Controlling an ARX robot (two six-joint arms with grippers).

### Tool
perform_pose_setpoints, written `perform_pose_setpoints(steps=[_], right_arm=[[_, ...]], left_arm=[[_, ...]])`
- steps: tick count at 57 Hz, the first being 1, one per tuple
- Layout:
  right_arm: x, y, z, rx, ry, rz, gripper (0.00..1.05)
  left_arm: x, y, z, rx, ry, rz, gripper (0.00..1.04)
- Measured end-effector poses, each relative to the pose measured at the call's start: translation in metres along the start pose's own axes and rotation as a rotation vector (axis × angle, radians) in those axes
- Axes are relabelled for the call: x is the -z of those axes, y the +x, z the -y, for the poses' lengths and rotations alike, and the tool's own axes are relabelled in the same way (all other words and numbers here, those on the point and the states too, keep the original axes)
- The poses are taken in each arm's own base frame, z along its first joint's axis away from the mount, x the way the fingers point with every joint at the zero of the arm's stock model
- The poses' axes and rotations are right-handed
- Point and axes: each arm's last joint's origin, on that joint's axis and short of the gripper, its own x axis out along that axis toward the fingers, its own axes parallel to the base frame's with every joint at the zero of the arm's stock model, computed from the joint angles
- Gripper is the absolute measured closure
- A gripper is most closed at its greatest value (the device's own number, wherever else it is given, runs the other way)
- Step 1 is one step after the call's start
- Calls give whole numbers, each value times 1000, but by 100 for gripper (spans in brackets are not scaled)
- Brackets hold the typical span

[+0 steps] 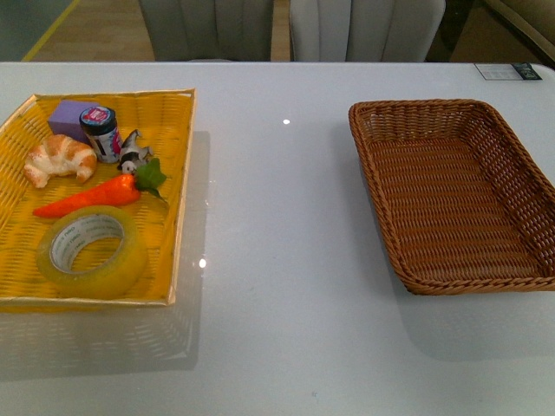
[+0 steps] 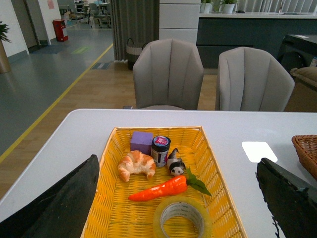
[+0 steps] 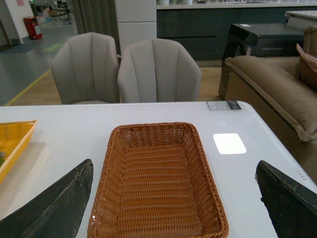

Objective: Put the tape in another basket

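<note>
The left gripper (image 2: 178,159) hangs over the near left part of the white glossy bench (image 1: 277,217), its jaws spread wide with nothing between them; the right gripper (image 3: 174,163) hangs over the near right part, spread just as wide and also holding nothing.

Toward the left edge lies a bright yellow shallow woven tray (image 1: 179,217); in its nearest part, flat on its side, rests the wide roll of translucent yellowish packing tape with a white inner core (image 1: 104,282); just beyond it lies an orange toy carrot with green leaves (image 1: 87,198); further back sit a golden-brown croissant (image 1: 59,159), a small black-and-white figure (image 1: 133,154), a small dark jar with a printed lid (image 1: 101,133) and a purple block (image 1: 68,115).

Toward the right edge, well apart from the tray, stands the dark brown woven wicker rectangular basket with sloping sides (image 1: 373,173); it holds nothing.

Beyond the far edge stand two grey upholstered chairs (image 1: 364,26).
</note>
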Motion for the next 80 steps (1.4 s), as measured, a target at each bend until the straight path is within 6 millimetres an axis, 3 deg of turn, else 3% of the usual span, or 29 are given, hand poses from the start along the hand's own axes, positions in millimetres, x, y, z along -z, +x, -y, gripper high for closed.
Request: perform_pose_setpoints(steps=[35, 40, 43, 49, 55, 66, 80], right_arm=[[0, 0, 0, 0, 0, 0, 9], [0, 0, 0, 1, 0, 0, 9], [0, 0, 0, -1, 0, 0, 9], [0, 0, 0, -1, 0, 1, 9], [0, 0, 0, 0, 0, 1, 9], [0, 0, 0, 0, 0, 1, 9], [0, 0, 0, 0, 0, 1, 9]], left_arm=[[0, 0, 0, 6, 0, -3, 9], [-3, 3, -2, 224, -54, -339, 9], [-8, 14, -3, 330, -136, -491, 9], [-15, 46, -5, 370, -161, -530, 9], [-6, 84, -9, 314, -137, -546, 9], [42, 150, -15, 215, -60, -639, 9], [95, 193, -20, 149, -29, -799, 9]])
